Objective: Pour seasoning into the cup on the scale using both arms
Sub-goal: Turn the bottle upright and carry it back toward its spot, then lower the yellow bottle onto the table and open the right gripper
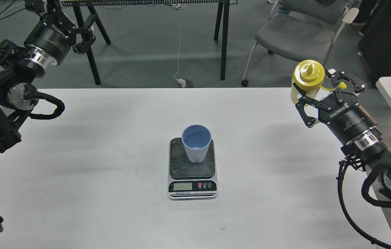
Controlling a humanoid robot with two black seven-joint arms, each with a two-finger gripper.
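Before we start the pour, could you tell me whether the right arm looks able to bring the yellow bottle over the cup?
Probably yes: the right gripper holds the yellow bottle, and only bare table separates it from the cup.

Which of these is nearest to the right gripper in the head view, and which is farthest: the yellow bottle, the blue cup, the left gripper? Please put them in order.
1. The yellow bottle: held in the right gripper, at the table's right edge.
2. The blue cup: mid-table, standing on the scale.
3. The left gripper: far left, raised beyond the table's back edge.
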